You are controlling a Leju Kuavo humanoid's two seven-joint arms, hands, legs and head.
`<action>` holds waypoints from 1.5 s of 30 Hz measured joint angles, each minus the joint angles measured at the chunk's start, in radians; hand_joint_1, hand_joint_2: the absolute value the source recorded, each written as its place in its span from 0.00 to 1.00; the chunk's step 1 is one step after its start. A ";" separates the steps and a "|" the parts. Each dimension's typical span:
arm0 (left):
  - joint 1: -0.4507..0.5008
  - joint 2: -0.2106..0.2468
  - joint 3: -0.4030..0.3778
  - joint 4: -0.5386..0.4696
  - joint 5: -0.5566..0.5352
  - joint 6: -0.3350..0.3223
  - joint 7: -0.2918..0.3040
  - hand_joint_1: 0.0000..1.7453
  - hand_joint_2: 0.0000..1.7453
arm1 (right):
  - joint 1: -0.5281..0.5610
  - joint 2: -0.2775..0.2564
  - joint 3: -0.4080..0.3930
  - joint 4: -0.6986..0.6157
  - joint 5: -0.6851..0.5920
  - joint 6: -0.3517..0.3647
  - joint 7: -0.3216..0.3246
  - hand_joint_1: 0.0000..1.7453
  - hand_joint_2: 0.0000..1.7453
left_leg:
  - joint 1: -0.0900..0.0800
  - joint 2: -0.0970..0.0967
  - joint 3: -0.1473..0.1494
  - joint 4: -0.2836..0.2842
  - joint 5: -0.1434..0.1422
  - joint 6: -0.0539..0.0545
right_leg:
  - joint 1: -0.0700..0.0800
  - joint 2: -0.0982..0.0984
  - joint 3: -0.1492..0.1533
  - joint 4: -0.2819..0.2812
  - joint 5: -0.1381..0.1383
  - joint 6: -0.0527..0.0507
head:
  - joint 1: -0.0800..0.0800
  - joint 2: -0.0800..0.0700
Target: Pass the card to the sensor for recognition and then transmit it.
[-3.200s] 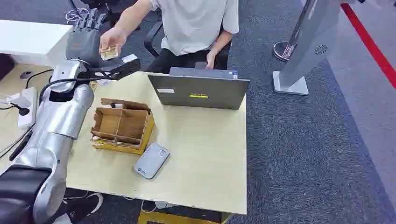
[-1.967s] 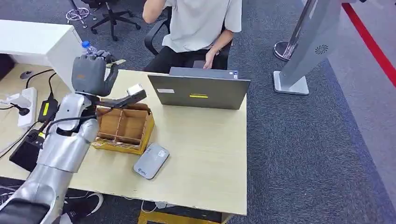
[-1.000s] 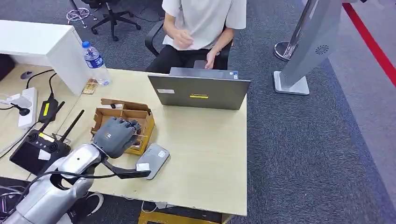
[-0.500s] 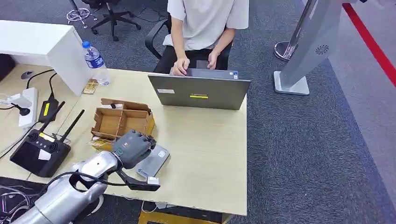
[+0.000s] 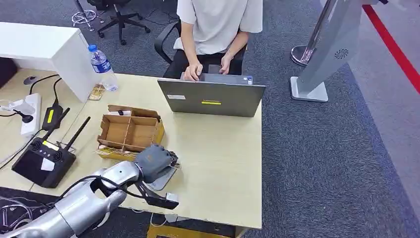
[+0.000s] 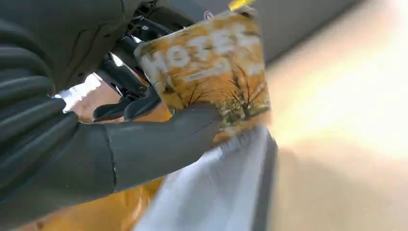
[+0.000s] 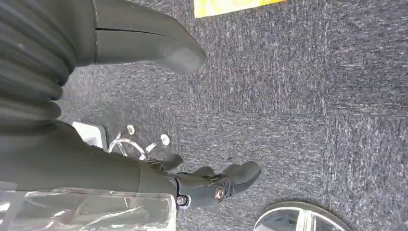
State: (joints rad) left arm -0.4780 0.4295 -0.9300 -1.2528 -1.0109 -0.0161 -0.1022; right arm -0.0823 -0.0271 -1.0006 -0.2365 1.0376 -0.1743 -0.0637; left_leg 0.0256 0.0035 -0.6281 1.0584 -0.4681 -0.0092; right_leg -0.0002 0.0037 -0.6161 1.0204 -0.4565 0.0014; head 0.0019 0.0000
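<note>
One card [image 6: 211, 72] is in play, orange and yellow with bare trees and white letters, and the left hand [image 5: 154, 161] holds it, thumb [image 6: 159, 142] pressed on its face and darker fingers [image 6: 126, 79] behind it. In the left wrist view the card stands just above the pale grey slab of the sensor [image 6: 219, 192], very close to it; whether they touch I cannot tell through the blur. In the head view the left hand sits directly over the sensor [image 5: 161, 181], a flat grey device on the wooden table [image 5: 223, 163] near its front edge, at about 7 o'clock from the table's middle. The card itself is hidden under the hand there.

At 11 o'clock from the hand, just beside it, stands a brown cardboard divider box [image 5: 130, 133]. At 12 to 1 o'clock, farther back, a grey laptop [image 5: 212, 97] stands open with its lid toward the camera, and a person in a pale shirt [image 5: 218, 20] sits behind it with both hands at the keyboard. A water bottle [image 5: 102, 68] stands at the far left corner of the table, and a black controller with antennas [image 5: 43, 157] lies at 9 o'clock from the hand.

The right hand [image 7: 144, 159] hangs over dark carpet [image 7: 298, 106], holding nothing, thumb well apart from the loosely bent fingers.
</note>
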 joint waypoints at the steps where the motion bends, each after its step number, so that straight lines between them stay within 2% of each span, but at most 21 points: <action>1: 0.001 -0.008 0.000 -0.005 -0.020 0.077 0.017 1.00 1.00 | 0.000 0.000 -0.004 0.000 0.000 0.000 -0.002 0.00 1.00 | 0.000 0.000 0.000 0.000 0.000 0.000 | 0.000 0.000 0.000 0.000 0.000 0.000 | 0.000 0.000; 3: 0.003 -0.029 0.014 -0.043 -0.070 0.191 0.052 1.00 1.00 | 0.002 0.000 -0.009 0.000 0.001 0.000 -0.006 0.00 1.00 | 0.000 -0.001 -0.001 0.000 0.001 0.001 | 0.000 -0.001 0.000 0.000 0.000 0.000 | -0.002 0.000; 6: 0.006 -0.074 0.075 -0.112 -0.120 0.285 0.085 1.00 1.00 | 0.000 0.000 -0.011 0.000 0.014 0.000 -0.010 0.00 1.00 | -0.001 -0.002 -0.001 0.000 0.001 0.002 | -0.001 -0.002 0.000 0.000 0.000 0.000 | -0.001 0.000; 9: -0.002 -0.118 0.180 -0.188 -0.157 0.428 0.119 1.00 1.00 | -0.002 0.001 -0.011 0.000 0.041 -0.002 0.000 0.00 1.00 | -0.002 -0.001 -0.001 0.000 0.001 0.002 | -0.001 -0.001 0.000 0.000 0.001 0.000 | -0.002 0.000; 12: -0.039 -0.154 0.303 -0.208 -0.187 0.491 0.140 1.00 1.00 | -0.010 0.003 -0.011 0.000 0.062 -0.005 0.014 0.00 1.00 | -0.002 -0.002 -0.001 0.000 0.001 0.002 | -0.001 -0.001 0.000 0.000 0.000 0.000 | -0.002 0.000; 15: -0.131 -0.172 0.427 -0.168 -0.194 0.445 0.174 1.00 1.00 | -0.025 0.006 -0.005 0.000 0.078 -0.005 0.034 0.00 1.00 | -0.001 -0.002 -0.001 0.000 0.002 0.000 | -0.001 -0.001 -0.001 0.001 0.001 0.000 | -0.001 0.000; 18: -0.254 -0.186 0.530 -0.032 -0.162 0.341 0.174 1.00 1.00 | -0.038 0.008 -0.002 0.000 0.087 -0.001 0.042 0.00 1.00 | -0.001 -0.002 0.000 0.000 0.003 0.000 | -0.001 -0.001 -0.001 0.003 0.001 -0.001 | -0.002 0.000; 23: -0.343 -0.199 0.596 0.101 -0.143 0.318 0.171 1.00 1.00 | -0.045 0.010 0.000 0.000 0.087 0.000 0.045 0.00 1.00 | -0.001 -0.002 0.000 0.000 0.004 -0.001 | -0.001 -0.001 -0.001 0.003 0.002 -0.001 | -0.002 0.000; 29: -0.352 -0.212 0.623 0.169 -0.116 0.303 0.162 1.00 1.00 | -0.045 0.010 0.003 0.000 0.085 0.006 0.050 0.00 1.00 | -0.002 -0.002 -0.001 0.000 0.003 -0.001 | -0.002 -0.001 -0.001 0.002 0.001 -0.001 | -0.002 0.000; 30: -0.353 -0.214 0.627 0.177 -0.113 0.300 0.159 0.00 1.00 | -0.046 0.010 0.003 0.000 0.085 0.008 0.049 0.00 1.00 | -0.002 -0.002 -0.001 0.000 0.003 -0.001 | -0.002 -0.001 -0.001 0.002 0.001 -0.001 | -0.002 0.000; 41: -0.337 -0.227 0.628 0.192 -0.090 0.287 0.138 0.00 1.00 | -0.043 0.010 0.003 0.000 0.072 0.011 0.044 0.00 1.00 | -0.002 -0.002 -0.001 0.000 0.003 0.000 | -0.002 -0.001 -0.001 0.003 0.001 -0.001 | -0.002 0.000; 45: -0.283 -0.223 0.628 0.116 -0.077 0.289 0.117 0.00 1.00 | -0.035 0.010 0.003 0.000 0.060 0.010 0.034 0.00 1.00 | -0.002 -0.002 -0.001 0.000 0.003 0.000 | -0.002 -0.001 -0.001 0.003 0.001 -0.001 | -0.002 0.000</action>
State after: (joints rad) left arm -0.7612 0.2064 -0.3021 -1.1366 -1.0884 0.2724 0.0149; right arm -0.1177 -0.0172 -0.9979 -0.2365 1.0979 -0.1644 -0.0302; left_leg 0.0234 0.0016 -0.6287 1.0583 -0.4652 -0.0094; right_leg -0.0024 0.0027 -0.6172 1.0229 -0.4558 0.0006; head 0.0004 0.0000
